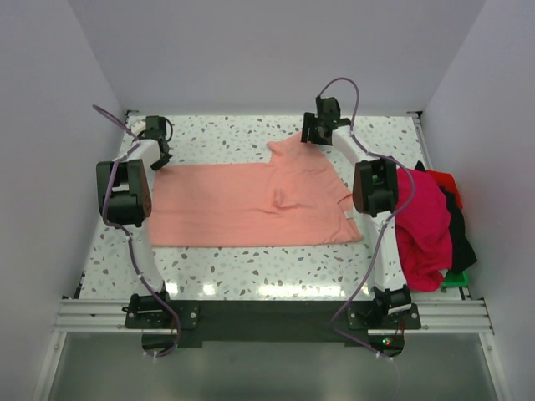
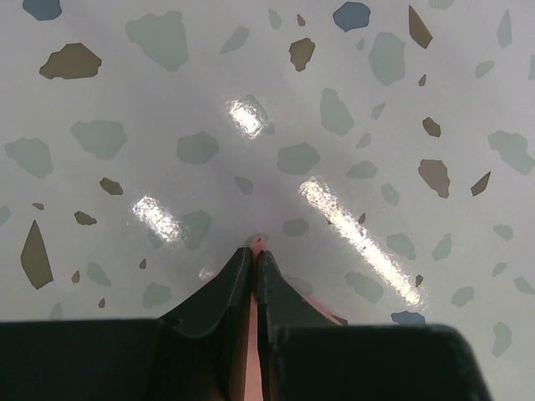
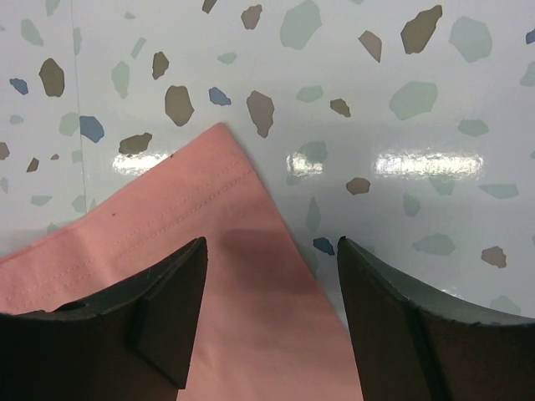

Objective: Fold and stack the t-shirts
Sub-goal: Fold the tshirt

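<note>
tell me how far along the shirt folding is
Done: only the salmon-pink shirt is spread out flat on the table; its near side is folded in, no stack shows. In hand: the left tool pinches its cloth, the right tool is open over a corner. Left: finish folding it, then the crumpled magenta, red and black pile at the right edge.

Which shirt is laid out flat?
The salmon-pink t-shirt, spread across the table; the magenta shirt, red shirt and black shirt lie heaped at the right.

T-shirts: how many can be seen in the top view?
4. One salmon-pink t-shirt lies spread out in the middle; a magenta t-shirt, a red t-shirt and a black t-shirt are heaped at the right edge. The heap may hide more.
</note>
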Motion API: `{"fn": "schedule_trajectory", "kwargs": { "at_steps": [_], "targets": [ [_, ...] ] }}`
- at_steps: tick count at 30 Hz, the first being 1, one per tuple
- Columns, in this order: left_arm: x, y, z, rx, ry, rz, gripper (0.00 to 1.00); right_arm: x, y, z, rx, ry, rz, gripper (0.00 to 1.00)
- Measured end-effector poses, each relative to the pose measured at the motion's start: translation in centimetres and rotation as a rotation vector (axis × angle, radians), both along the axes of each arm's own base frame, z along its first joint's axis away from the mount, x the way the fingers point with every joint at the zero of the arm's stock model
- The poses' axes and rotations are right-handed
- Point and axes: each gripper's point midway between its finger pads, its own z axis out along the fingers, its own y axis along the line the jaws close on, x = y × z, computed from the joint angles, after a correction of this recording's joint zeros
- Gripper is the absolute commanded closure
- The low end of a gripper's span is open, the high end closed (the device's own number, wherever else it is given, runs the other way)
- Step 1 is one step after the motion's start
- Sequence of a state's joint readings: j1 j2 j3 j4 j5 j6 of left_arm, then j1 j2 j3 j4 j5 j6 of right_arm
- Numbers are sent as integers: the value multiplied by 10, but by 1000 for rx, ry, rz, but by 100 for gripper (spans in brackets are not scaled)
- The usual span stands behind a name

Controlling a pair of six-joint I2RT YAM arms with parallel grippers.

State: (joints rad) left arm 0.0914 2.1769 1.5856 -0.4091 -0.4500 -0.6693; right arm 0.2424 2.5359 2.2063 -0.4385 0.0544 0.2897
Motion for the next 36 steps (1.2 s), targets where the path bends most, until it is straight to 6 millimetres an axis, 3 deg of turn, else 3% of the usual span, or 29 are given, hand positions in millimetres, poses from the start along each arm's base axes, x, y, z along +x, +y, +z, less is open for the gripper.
{"fn": "schedule_trajectory", "kwargs": {
  "at_steps": [9, 21, 26, 33, 36],
  "targets": [
    [1, -1, 0, -7, -5, -5, 100, 9, 1, -1, 23, -18, -16, 40],
    [5, -5, 0, -25, -22, -18, 100, -1, 15, -5, -61, -12, -50, 57],
    [6, -6, 0, -28, -29, -21, 100, -2, 19, -5, -99, -14, -62, 70],
    [10, -9, 1, -46, -46, -34, 100, -4, 14, -6, -126, -6, -75, 100],
    [11, -9, 2, -55, -52, -38, 100, -2, 14, -5, -124, -12, -75, 100]
  ]
}}
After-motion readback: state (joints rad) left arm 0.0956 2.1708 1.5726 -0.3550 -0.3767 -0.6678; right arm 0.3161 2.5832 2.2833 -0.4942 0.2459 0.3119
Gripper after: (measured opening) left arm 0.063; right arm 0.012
